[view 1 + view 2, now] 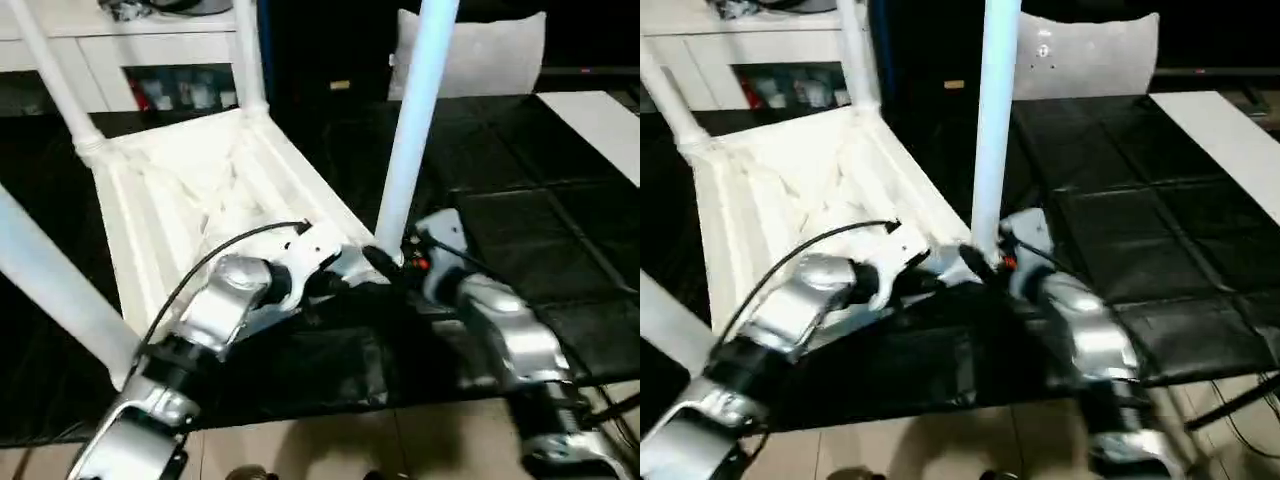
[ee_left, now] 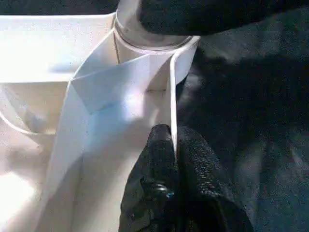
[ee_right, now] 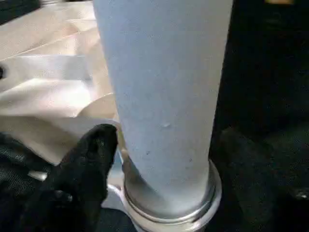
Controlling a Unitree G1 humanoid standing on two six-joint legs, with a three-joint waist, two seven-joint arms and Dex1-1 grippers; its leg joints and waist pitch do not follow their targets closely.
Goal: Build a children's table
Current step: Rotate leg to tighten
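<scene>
While the white plastic rectangular table top (image 1: 200, 190) lies upside down on the black mat (image 1: 560, 230), ribbed underside up, four long white tapered tube legs are standing in its round corner sockets: two at the far corners, one leaning out at the near left, and the near-right leg (image 1: 415, 120) rising straight up between the arms. That hollow plastic looks light and stiff, but smooth, so a pinch could slip on the tube; the thin rim wall and the leg just above the socket look like the safest places to hold, since a push high on a leg would probably lever it loose.

The left gripper (image 2: 171, 145) reaches in low from the near side, forearm angled to the right, its black fingers clamped together on the thin edge wall of the top (image 2: 171, 101) just beside the near-right socket, steadying the piece. The right gripper (image 3: 159, 159) comes in from the right, level with the mat, its jaws spread around the base of that leg; one finger (image 3: 91, 159) sits just beside the tube, not visibly pressing, so I'd call the leg released.
</scene>
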